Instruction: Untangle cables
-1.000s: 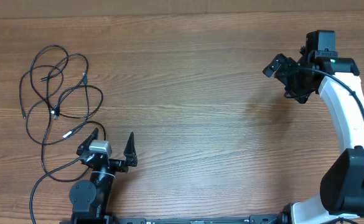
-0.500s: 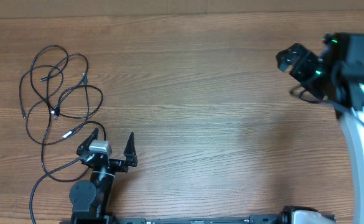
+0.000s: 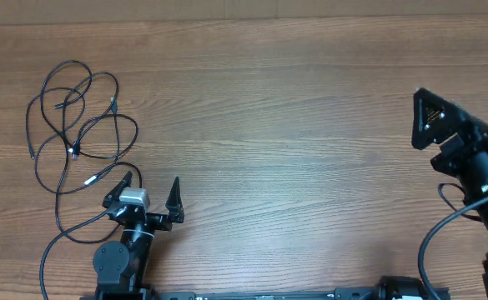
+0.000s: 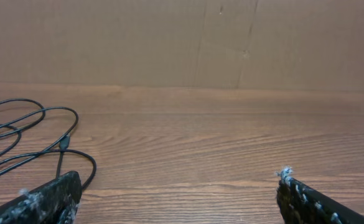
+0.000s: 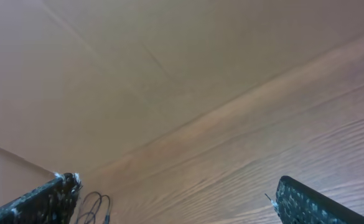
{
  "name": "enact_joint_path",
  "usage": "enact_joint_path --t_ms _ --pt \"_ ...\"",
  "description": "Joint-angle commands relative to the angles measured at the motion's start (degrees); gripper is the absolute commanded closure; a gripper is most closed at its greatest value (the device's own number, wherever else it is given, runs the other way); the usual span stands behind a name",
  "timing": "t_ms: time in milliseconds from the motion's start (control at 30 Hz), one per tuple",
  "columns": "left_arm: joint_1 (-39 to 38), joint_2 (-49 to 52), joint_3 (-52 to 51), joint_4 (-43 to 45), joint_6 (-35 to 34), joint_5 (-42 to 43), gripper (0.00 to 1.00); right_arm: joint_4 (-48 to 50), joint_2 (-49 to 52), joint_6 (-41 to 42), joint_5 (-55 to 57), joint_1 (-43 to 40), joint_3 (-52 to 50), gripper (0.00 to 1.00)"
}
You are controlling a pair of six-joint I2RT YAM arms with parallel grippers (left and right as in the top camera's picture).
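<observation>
The cables [image 3: 77, 125] lie in a loose black tangle on the wooden table at the far left, with small metal plugs showing among the loops. My left gripper [image 3: 152, 182] stands open just right of and nearer than the tangle, touching nothing. In the left wrist view the cables [image 4: 42, 134] lie ahead at the left, and the gripper [image 4: 178, 186] holds only bare wood between its fingers. My right gripper [image 3: 423, 121] hangs open at the far right edge, a long way from the cables. Its wrist view shows the cables [image 5: 94, 208] as a small distant loop, and the gripper [image 5: 175, 190] is empty.
A brown cardboard wall [image 4: 182, 43] stands along the table's far edge. Bare wooden tabletop [image 3: 294, 142] stretches between the two arms. The left arm's base [image 3: 118, 262] sits at the near edge.
The right arm has swung up and further to the right, its gripper still open. The left arm and the cables have not moved.
</observation>
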Motion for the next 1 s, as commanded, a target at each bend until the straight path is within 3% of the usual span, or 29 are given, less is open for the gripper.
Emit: enact_joint_path --t_ms 0,233,567,967 --pt "0.3 -0.7 -0.2 -0.2 1.7 -0.8 0.01 -2.1 0.5 -0.2 0.4 -0.1 0.3 0.00" --pt "0.3 -0.7 -0.2 -0.2 1.7 -0.8 0.01 -8.8 -0.4 -0.2 0.4 -0.1 -4.4 0.00" --pt "0.3 -0.7 -0.2 -0.2 1.7 -0.8 0.00 -8.4 -16.9 -0.2 0.4 -0.1 -25.5 0.00" --pt "0.3 -0.7 -0.2 -0.2 1.7 -0.8 0.00 5.9 -34.9 -0.2 0.5 -0.1 -47.7 0.00"
